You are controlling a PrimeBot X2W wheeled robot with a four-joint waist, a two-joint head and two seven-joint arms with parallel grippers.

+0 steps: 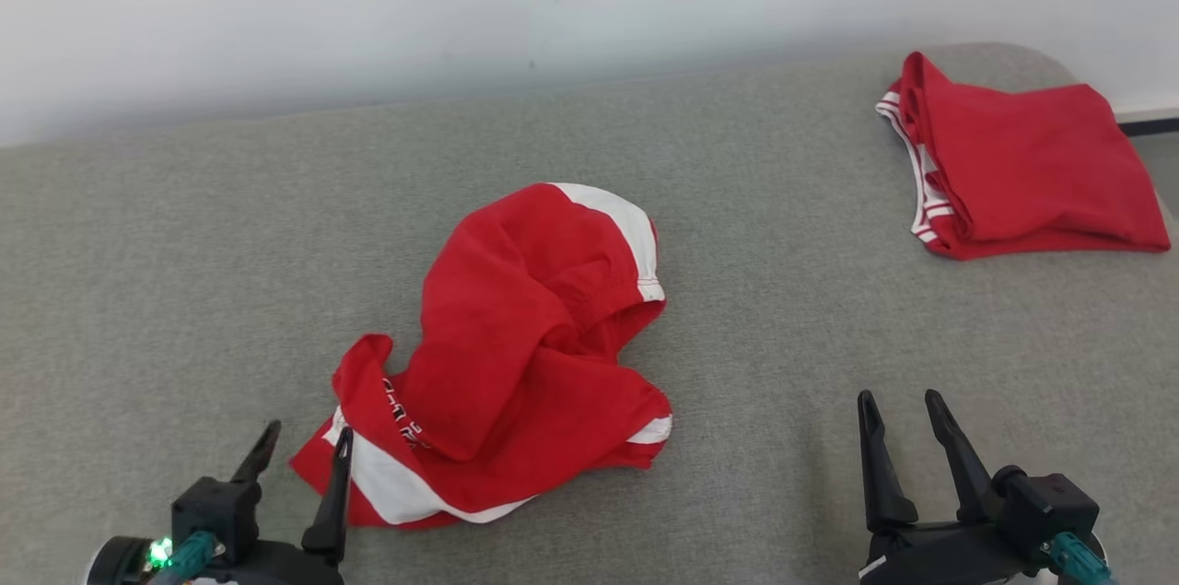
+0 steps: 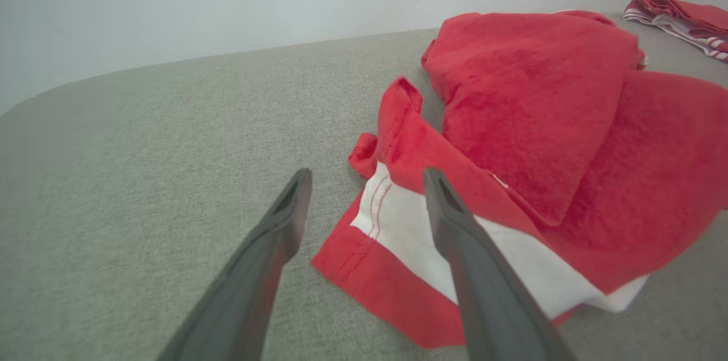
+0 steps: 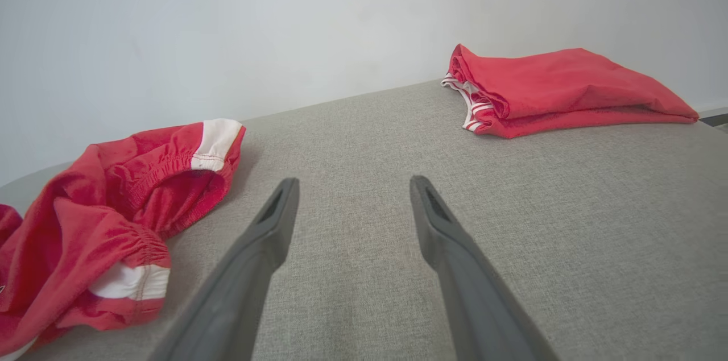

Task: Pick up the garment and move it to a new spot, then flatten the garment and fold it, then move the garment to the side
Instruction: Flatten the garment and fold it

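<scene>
In the middle of the grey fabric surface [image 1: 184, 244] lies the red garment [image 1: 525, 355], crumpled in a loose heap. It has white bands along its edges, a gathered elastic hem on its far side and a bit of dark lettering on its near-left part.

My left hand [image 1: 309, 430] is at the garment's near-left corner, its fingers spread apart and gripping nothing. In the left wrist view one of its fingers [image 2: 483, 293] crosses over the white band of that corner, and I cannot tell whether it touches the cloth.

My right hand [image 1: 898, 396] is well to the right of the garment over bare fabric, its fingers also apart and empty.

At the far right of the surface, well apart from the heap, a second red garment [image 1: 1022, 166] with white stripes lies folded near the pale wall [image 1: 368, 5].
</scene>
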